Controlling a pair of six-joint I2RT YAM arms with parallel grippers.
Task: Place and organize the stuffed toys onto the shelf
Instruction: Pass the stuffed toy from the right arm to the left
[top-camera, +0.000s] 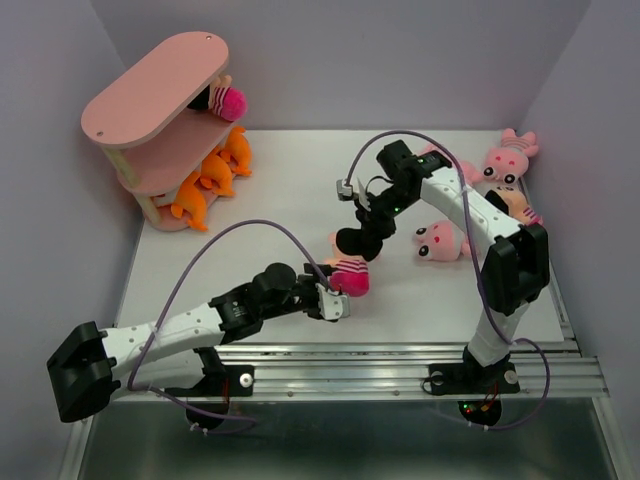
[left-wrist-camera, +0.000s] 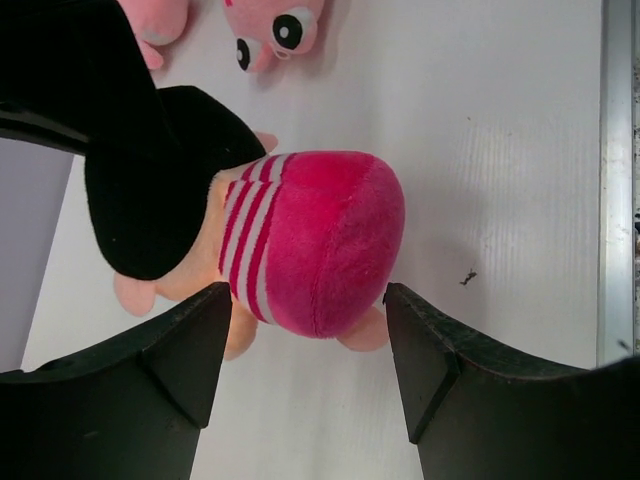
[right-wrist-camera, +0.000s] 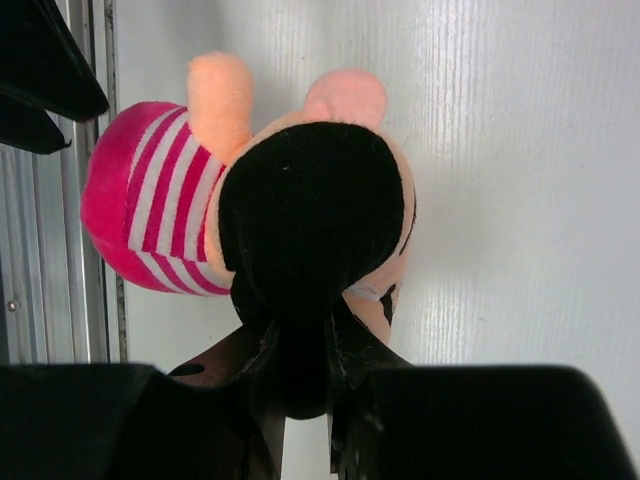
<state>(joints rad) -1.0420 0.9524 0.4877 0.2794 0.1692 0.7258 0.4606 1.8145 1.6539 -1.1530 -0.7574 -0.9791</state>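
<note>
The pink three-tier shelf (top-camera: 150, 85) stands at the far-left corner of the table (top-camera: 290, 180). A black-haired doll (top-camera: 222, 100) lies under its top board, and three orange toys (top-camera: 213, 176) line the tiers below. A second doll (top-camera: 350, 272), magenta-striped, is mid-table, its hair pinched in the right tool (right-wrist-camera: 300, 345). Pink animals (top-camera: 440, 242) lie at the right.

Top external view looks down from behind the near edge of the tabletop (top-camera: 300, 190). Wrist views sit close — both frame one doll (left-wrist-camera: 320, 240), from opposite ends.
</note>
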